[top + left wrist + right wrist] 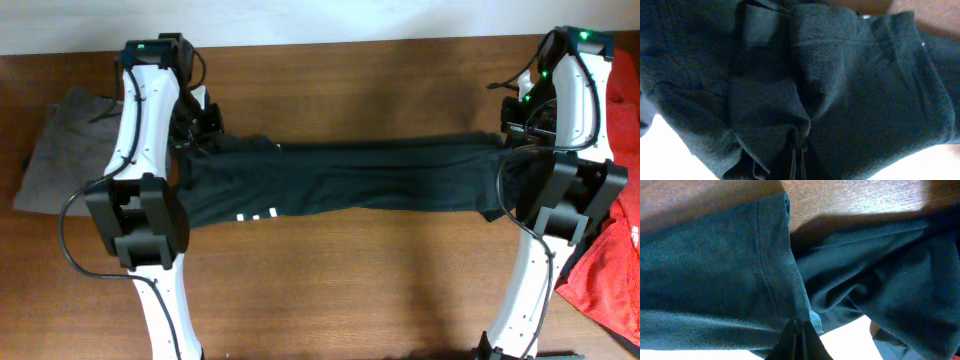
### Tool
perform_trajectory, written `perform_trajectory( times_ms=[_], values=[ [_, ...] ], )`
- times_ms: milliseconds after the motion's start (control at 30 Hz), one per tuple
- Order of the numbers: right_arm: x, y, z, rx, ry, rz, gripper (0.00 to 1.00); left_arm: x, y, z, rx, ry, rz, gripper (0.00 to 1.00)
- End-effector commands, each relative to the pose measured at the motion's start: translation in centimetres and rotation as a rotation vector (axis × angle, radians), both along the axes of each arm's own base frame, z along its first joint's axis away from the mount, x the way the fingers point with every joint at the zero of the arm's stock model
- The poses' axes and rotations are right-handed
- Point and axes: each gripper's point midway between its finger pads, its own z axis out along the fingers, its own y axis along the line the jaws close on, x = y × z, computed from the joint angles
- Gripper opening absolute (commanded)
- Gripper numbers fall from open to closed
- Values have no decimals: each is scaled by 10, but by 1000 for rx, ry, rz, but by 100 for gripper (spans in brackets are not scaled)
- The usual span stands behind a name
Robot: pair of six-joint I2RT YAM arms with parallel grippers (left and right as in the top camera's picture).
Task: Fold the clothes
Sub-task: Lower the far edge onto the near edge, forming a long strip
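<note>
Black top taut between both pincers

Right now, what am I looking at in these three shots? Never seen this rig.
Two robot arms stand at a wooden table, each ending in a two-finger gripper. The wide picture comes from a camera above; the other two from wrist cameras, looking along the fingers. A black garment with white lettering is stretched between the arms. The left gripper and right gripper are each shut on one end of it. A dark grey cloth lies far left, a red garment far right.
</note>
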Motion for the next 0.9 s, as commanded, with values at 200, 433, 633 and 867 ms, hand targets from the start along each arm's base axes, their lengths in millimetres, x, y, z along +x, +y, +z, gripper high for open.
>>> perform_trajectory(
  times_ms=[200, 433, 633, 867],
  values=[
    [-1, -8, 25, -47, -42, -1, 5, -15, 11, 16, 89, 27, -11, 1],
    [-1, -8, 25, -48, -41, -2, 6, -21, 12, 17, 92, 50, -12, 1],
    [-1, -8, 25, -48, -41, -2, 6, -22, 7, 17, 67, 54, -11, 10],
    [-2, -11, 25, -62, -37, 0, 7, -22, -7, 17, 29, 54, -24, 15]
  ],
)
